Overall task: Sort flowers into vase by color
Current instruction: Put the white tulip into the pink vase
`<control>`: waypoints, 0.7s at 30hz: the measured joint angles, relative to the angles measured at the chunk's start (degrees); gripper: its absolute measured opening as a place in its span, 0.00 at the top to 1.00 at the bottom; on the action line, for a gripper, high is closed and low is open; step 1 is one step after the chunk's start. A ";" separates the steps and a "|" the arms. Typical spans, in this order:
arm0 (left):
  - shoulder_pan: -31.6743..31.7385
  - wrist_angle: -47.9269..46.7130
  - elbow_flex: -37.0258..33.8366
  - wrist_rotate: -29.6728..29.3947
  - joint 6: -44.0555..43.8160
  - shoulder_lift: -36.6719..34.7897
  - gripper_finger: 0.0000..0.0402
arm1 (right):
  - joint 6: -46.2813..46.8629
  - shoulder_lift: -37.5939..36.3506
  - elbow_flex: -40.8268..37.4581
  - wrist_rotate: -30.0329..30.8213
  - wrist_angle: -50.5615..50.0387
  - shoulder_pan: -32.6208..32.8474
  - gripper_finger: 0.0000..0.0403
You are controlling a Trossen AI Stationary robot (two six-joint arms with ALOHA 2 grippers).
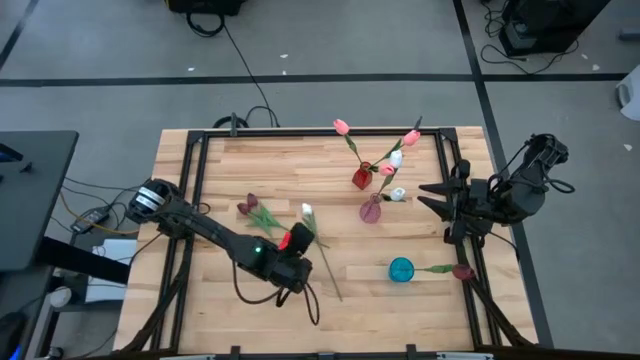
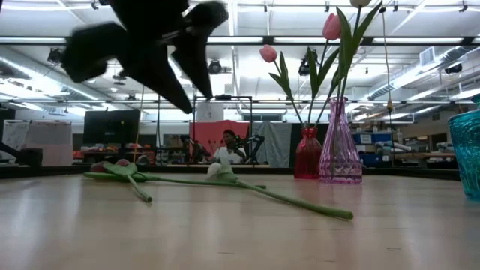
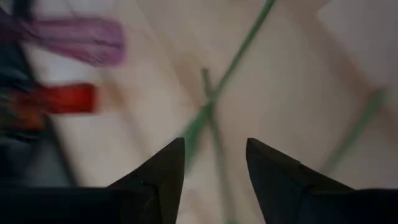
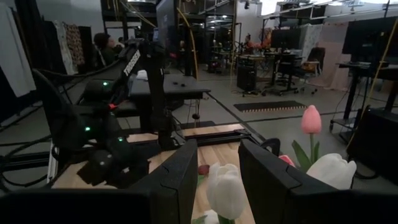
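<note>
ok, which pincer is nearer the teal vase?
Right. The right pincer sits up-table of the teal vase, by the right edge; the left pincer hangs mid-table, farther off, over the loose flowers.

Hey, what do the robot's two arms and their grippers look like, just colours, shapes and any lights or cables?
Both arms are black and jointed. The left arm has a round silvery cap at its base, a small green light and a red patch near the wrist, with a dark cable looping beneath. The left gripper has two black fingers tapering to points. The right gripper has two broad, flat black fingers. The right arm is bulky and black.
</note>
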 joint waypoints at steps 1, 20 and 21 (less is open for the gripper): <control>0.53 0.11 -1.23 1.67 -2.90 -0.86 0.58 | 0.02 0.00 0.00 -0.04 0.00 -0.15 0.68; 13.17 34.59 -20.30 21.19 -67.63 -4.13 0.71 | -17.20 -0.14 0.04 3.13 18.49 -1.54 0.68; 13.59 34.84 -20.47 20.56 -69.30 -4.09 0.71 | -17.90 -0.06 0.04 2.70 18.49 -1.54 0.68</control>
